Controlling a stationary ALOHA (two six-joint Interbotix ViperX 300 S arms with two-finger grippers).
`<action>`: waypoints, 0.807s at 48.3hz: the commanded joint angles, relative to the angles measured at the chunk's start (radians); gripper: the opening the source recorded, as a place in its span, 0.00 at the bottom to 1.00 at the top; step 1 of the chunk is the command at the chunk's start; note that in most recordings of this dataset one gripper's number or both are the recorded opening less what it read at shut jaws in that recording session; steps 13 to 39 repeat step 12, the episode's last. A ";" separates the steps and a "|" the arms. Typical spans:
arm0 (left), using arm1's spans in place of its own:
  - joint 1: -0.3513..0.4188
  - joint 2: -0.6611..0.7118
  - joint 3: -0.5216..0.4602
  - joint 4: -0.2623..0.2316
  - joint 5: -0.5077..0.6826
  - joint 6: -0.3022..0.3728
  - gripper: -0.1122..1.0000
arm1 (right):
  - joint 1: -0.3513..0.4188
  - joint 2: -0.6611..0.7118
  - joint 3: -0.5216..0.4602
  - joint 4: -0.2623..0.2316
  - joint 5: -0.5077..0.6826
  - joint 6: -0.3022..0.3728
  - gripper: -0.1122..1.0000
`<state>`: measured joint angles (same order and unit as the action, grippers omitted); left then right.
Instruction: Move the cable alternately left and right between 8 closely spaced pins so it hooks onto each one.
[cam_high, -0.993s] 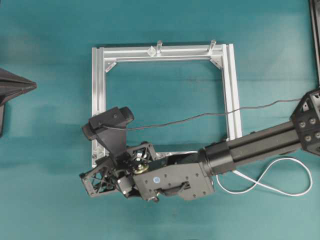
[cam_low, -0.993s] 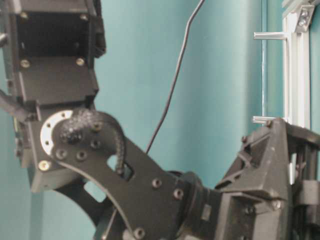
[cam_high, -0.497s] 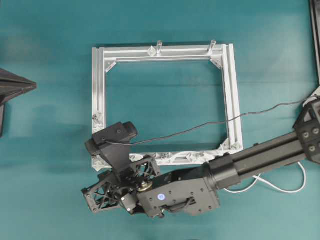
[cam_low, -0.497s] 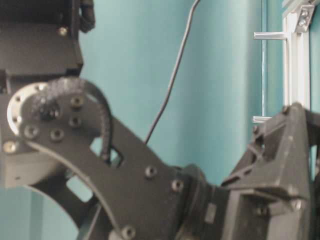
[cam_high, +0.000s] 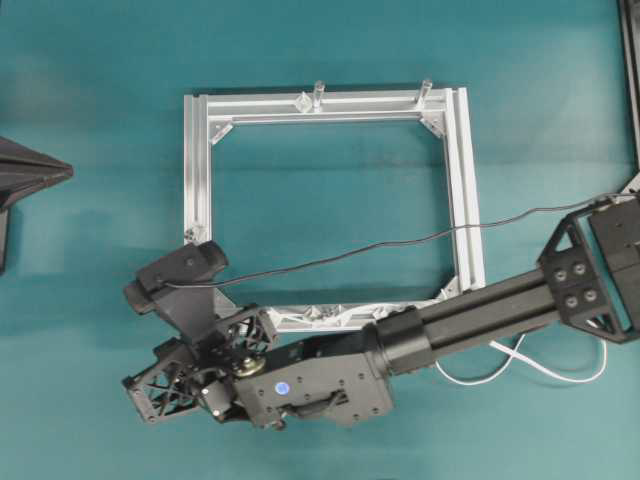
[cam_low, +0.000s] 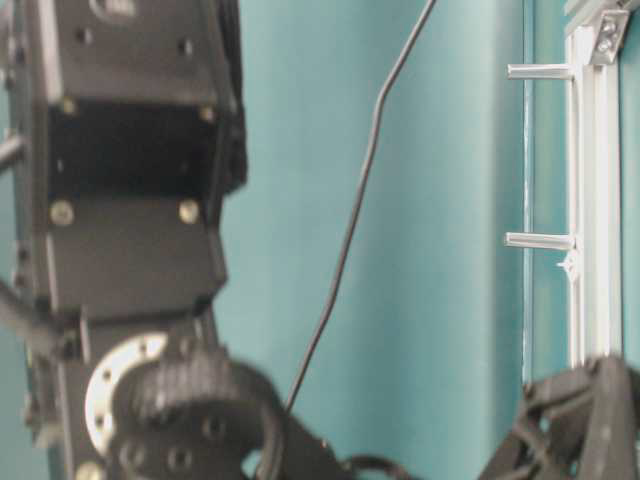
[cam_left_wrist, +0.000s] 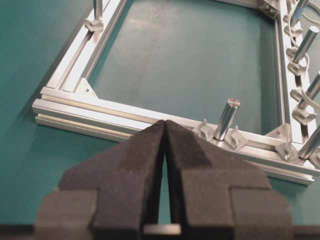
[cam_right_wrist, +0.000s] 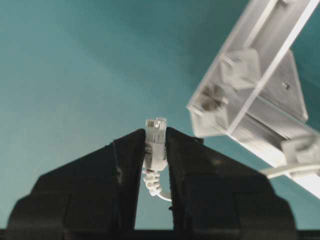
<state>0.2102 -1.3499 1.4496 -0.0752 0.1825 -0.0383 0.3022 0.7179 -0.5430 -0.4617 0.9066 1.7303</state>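
Observation:
My right gripper is shut on the small white plug of the cable, held above the teal table just off a corner of the aluminium frame. More of the cable runs along that rail. Overhead, the right gripper sits beyond the frame's lower left corner, and a slack loop of cable lies under the forearm. The pins line the bottom rail, partly hidden by the arm. My left gripper is shut and empty, facing the frame from the left.
Upright silver posts stand on the frame: two on the far rail and one near my left gripper. A thin black wire crosses the frame to the right wrist camera. The right arm fills the left side of the table-level view.
The right arm has carried the plug leftward and toward the table's front edge, past the frame's lower left corner. The slack cable loop has shrunk. The left gripper has not moved.

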 joint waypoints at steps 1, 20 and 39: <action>-0.002 0.008 -0.018 0.003 -0.006 -0.009 0.11 | -0.009 -0.014 -0.054 -0.006 -0.014 -0.011 0.27; 0.000 0.008 -0.017 0.003 -0.005 -0.009 0.11 | -0.025 0.018 -0.100 -0.006 -0.060 -0.031 0.27; 0.000 0.008 -0.017 0.003 -0.005 -0.009 0.11 | -0.025 0.018 -0.100 -0.006 -0.060 -0.031 0.27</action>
